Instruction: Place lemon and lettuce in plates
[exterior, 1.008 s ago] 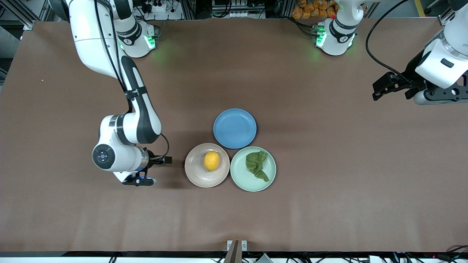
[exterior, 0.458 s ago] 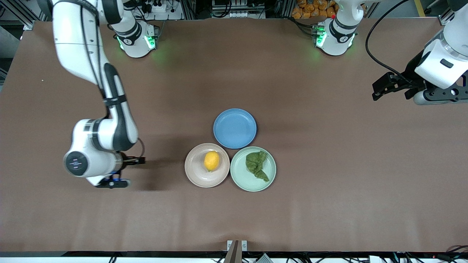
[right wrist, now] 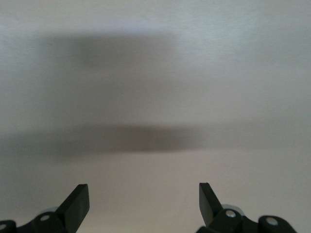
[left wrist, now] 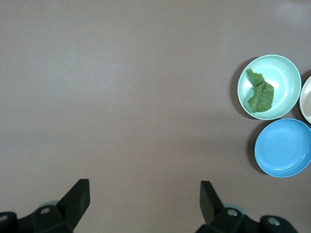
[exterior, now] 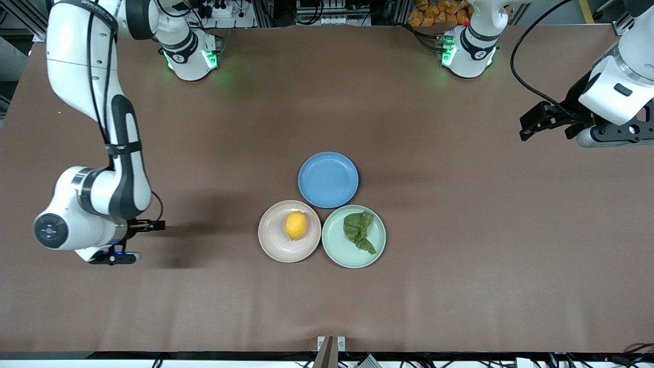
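Where the brown matte table [exterior: 460, 266] spreads wide and bare under even light, its top edge meets a cluttered strip of aluminium framing, cables and an orange heap [exterior: 438, 12] near the left arm's base. Three round, raised-rim plates sit touching in a tight cluster at the middle. The beige-pink plate [exterior: 273, 244] holds the lemon [exterior: 296, 225], a smooth, bright-yellow oval with a small nub, resting on the plate's floor. Just beside it, toward the left arm's end, the mint-green plate [exterior: 340, 255] carries the lettuce [exterior: 359, 232], a dark, crinkled leaf with ragged edges tapering to a point; the left wrist view shows the same leaf [left wrist: 261, 94] lying in its pale plate [left wrist: 286, 73]. The blue plate [exterior: 328, 179] lies farther from the front camera than both. The right gripper [right wrist: 143, 204] hangs over bare table toward the right arm's end, well apart from the plates, its black fingers spread wide with nothing between them. The left gripper [left wrist: 145, 201] waits over bare table at the left arm's end, fingers likewise spread and empty.
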Robot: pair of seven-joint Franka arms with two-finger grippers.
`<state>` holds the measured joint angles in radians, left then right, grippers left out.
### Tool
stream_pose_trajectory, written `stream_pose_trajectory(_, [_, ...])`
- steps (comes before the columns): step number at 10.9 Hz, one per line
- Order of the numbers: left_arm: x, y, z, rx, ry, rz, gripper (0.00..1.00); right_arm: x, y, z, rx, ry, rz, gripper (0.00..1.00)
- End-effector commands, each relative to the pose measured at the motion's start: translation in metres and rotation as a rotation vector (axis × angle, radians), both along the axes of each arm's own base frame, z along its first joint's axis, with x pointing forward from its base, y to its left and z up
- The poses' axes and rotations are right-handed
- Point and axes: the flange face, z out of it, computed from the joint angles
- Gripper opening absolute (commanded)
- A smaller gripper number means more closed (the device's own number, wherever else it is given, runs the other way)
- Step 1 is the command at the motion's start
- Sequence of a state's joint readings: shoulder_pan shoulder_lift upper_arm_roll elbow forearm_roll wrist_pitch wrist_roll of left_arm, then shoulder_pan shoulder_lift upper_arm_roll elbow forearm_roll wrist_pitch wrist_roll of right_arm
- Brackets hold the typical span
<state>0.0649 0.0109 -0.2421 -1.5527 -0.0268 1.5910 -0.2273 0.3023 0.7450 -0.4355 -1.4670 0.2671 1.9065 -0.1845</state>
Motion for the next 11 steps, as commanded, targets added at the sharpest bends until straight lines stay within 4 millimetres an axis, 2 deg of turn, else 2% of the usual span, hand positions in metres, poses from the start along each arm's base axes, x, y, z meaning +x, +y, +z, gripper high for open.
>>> stream_pose_trajectory(1, [-0.004, 0.003, 0.002, -0.022, 0.006, -0.009, 1.00, -0.007, -0.052, 0.008, 0.022, 0.005, 0.029, 1.00])
stream_pose_trajectory(5, [-0.005, 0.003, 0.002, -0.020, 0.008, -0.009, 1.00, -0.009, -0.090, 0.027, -0.004, -0.022, -0.002, 1.00])
stream_pose_trajectory(7, [-0.006, 0.003, -0.001, -0.019, 0.014, -0.009, 1.00, -0.013, -0.118, 0.037, -0.005, -0.030, 0.049, 1.00])
stream_pose_trajectory(10, [-0.005, 0.003, -0.002, -0.019, 0.011, -0.009, 1.00, -0.017, -0.140, 0.063, -0.019, -0.057, 0.044, 1.00])
stream_pose_trajectory(11, [-0.005, 0.004, -0.002, -0.018, 0.010, -0.007, 1.00, -0.018, -0.141, 0.072, -0.018, -0.069, 0.045, 1.00])
